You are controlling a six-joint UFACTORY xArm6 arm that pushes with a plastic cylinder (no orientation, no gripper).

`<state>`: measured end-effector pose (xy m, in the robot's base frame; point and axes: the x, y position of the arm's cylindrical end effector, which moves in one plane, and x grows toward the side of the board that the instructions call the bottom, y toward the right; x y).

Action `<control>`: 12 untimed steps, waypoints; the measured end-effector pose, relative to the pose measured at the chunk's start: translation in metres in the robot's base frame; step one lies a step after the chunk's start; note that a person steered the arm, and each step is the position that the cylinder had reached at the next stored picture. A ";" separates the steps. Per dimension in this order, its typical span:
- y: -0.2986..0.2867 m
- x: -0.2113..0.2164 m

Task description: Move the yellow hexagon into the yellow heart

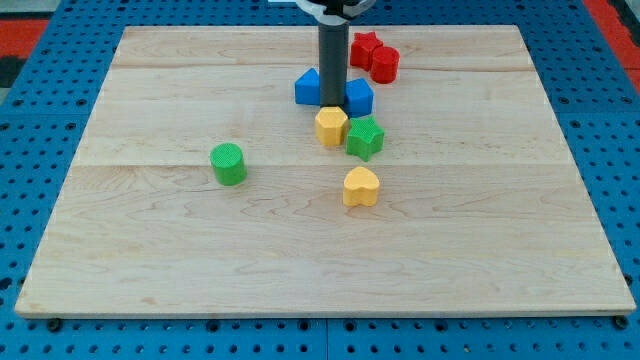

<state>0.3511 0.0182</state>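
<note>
While my tip (331, 105) touches the yellow hexagon (331, 126), the yellow heart (361, 186) sits apart.

Single view only, set high beyond the near edge of the pale wooden board (200, 260), tilted down toward the far edge. Whole board framed at middling range, blue perforated table (620, 150) around it.

You see a straight, smooth, dark grey cylindrical rod descending from a white-and-black mount cut off at the view's top, ending in my tip (330, 105), blunt and unmarked.
</note>
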 end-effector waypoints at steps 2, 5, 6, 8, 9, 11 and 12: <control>-0.027 0.036; -0.035 0.065; -0.039 0.053; 0.010 0.111; 0.041 0.110; 0.162 0.062; 0.079 0.055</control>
